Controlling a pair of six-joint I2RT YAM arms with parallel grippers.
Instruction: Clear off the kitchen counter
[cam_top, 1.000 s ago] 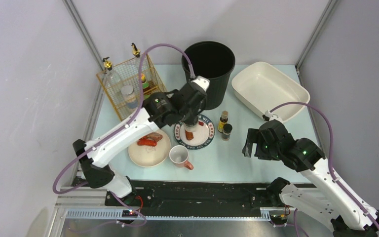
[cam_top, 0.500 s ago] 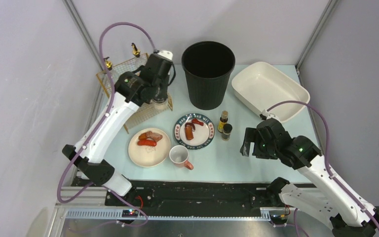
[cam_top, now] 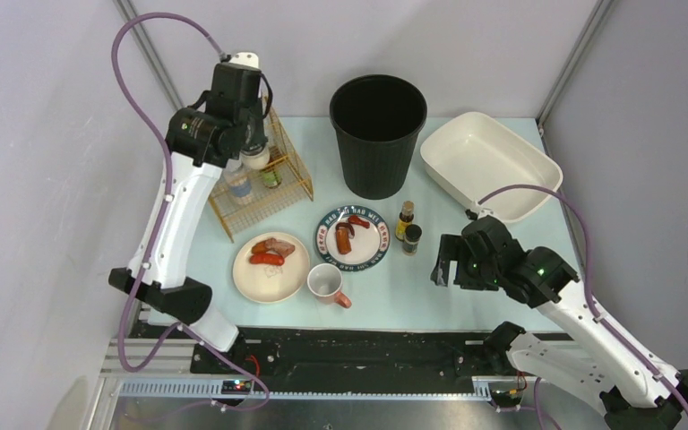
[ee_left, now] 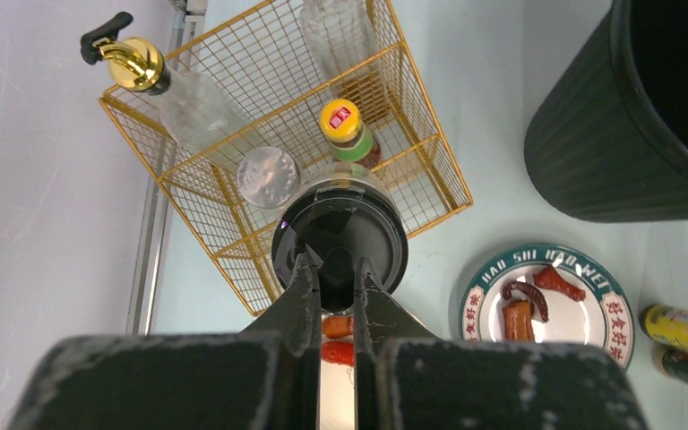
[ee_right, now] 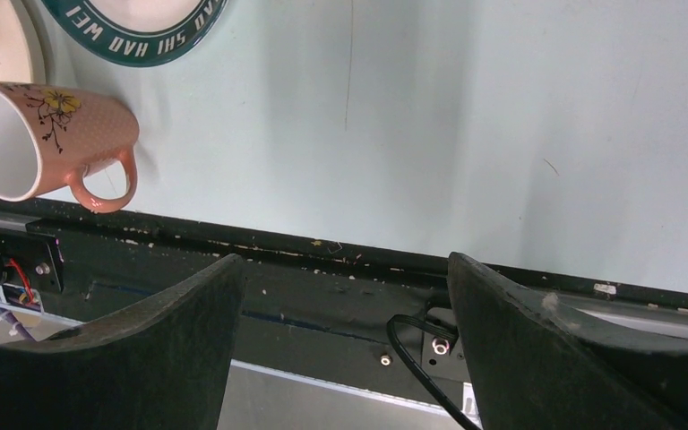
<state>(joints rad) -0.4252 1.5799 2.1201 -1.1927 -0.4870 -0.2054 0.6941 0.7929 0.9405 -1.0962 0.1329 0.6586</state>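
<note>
Progress looks partial. My left gripper [ee_left: 333,269] is nearly closed, its fingers pinching the top of a black-capped jar [ee_left: 340,235] over the front part of the yellow wire basket [cam_top: 273,202], which stands at the far left of the kitchen counter [cam_top: 394,291]. The jar hangs above the basket floor. 4 containers already sit in the basket: a gold-topped pump bottle [ee_left: 134,63], a clear bottle [ee_left: 336,31], a yellow-capped bottle [ee_left: 340,121] and a clear-lidded jar [ee_left: 268,176]. I judge the bottle sorting to be underway, not finished.

Left out on the counter are a yellow-labelled small bottle [cam_top: 405,215] and a dark-capped one [cam_top: 411,237], side by side just right of the patterned plate [cam_top: 351,262]. That plate carries sausage pieces. There is also a cream plate [cam_top: 242,278] with more food, and a pink mug [cam_top: 326,284] near the front rail [cam_top: 358,345]. At the back stand the black bin [cam_top: 378,134] and the white basin [cam_top: 490,166]. I see nothing in the basin.

My right gripper [cam_top: 445,266] is spread wide and holds nothing, hovering over the counter's front edge, right of the mug.

Room is tight at the basket, where wire walls and bottle tops crowd the jar. On my right side the counter is open between the 2 small bottles and the basin.
</note>
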